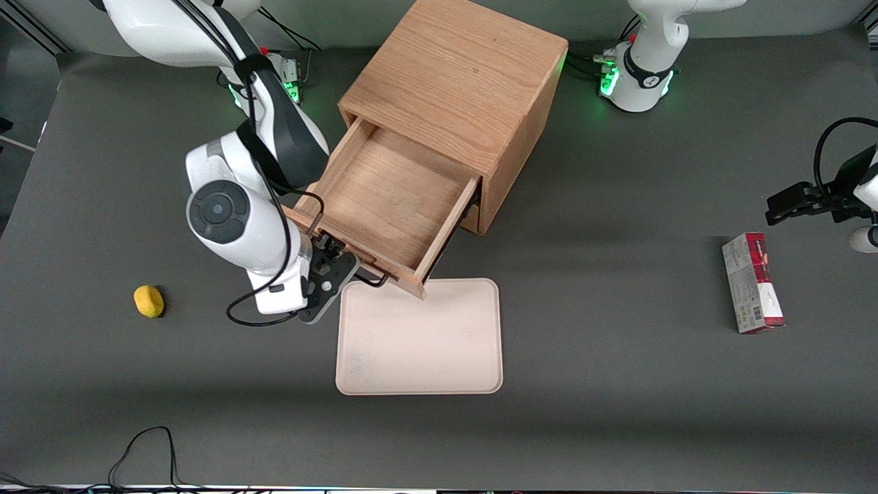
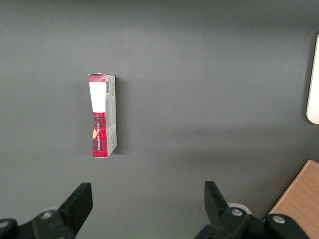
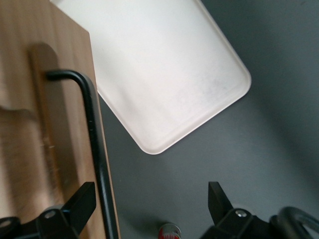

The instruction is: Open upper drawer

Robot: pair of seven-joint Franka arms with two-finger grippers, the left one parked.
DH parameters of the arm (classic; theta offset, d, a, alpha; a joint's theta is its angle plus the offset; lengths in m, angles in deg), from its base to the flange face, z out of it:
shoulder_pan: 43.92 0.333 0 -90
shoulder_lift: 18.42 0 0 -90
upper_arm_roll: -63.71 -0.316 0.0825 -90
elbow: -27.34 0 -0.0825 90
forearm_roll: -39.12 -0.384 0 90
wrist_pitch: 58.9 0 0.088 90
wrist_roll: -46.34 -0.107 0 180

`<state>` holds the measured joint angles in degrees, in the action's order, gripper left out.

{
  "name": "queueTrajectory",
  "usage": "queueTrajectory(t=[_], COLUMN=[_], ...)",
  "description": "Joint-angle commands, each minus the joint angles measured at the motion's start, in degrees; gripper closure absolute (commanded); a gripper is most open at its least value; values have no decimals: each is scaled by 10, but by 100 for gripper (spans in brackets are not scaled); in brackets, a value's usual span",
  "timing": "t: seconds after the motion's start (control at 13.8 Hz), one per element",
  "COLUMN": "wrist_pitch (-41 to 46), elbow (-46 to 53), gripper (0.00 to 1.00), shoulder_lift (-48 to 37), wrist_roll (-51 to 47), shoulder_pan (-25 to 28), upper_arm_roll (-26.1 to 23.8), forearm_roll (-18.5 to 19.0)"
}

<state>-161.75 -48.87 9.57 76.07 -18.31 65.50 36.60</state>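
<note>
**A:** Where is the upper drawer (image 1: 392, 199) right now?

**B:** I see it pulled far out of the wooden cabinet (image 1: 466, 82), and I can look right down inside it. Its front corner hangs over the edge of the cream tray (image 1: 420, 343), which lies on the dark table (image 1: 617, 384), nearer to the front camera than the cabinet.

**A:** And my gripper (image 1: 334, 264)?

**B:** It is right at the drawer front, by the black bar handle (image 3: 94, 144). The fingers (image 3: 79, 201) are spread apart (the bar runs between them, close to one finger, and nothing is squeezed).

**A:** Anything else on the table?

**B:** A little yellow thing (image 1: 148, 301) sits toward the working arm's end. A red and white box (image 1: 752, 283) lies toward the parked arm's end.
</note>
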Motion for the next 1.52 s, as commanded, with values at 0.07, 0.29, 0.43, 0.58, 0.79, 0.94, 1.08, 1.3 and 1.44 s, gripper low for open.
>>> queueTrajectory(t=[0.07, 0.29, 0.43, 0.58, 0.79, 0.94, 1.08, 1.3, 1.44], wrist_pitch=[83, 114, 147, 180, 193, 193, 189, 152, 101], elbow=[94, 112, 109, 105, 70, 54, 31, -31, -98], gripper=[0, 0, 0, 0, 0, 0, 0, 0, 0], shoulder_lift=[2, -40, -67, -92, -133, -151, -165, -211, -256], wrist_roll=[3, -59, -138, -223, -257, -259, -259, -285, -289], shoulder_pan=[-8, -7, -6, -6, -6, -5, -4, -56, -122], upper_arm_roll=[-1, 14, 35, 64, 116, 146, 180, 167, 106], forearm_roll=[5, 6, 8, 24, 19, 16, 3, -13, -6])
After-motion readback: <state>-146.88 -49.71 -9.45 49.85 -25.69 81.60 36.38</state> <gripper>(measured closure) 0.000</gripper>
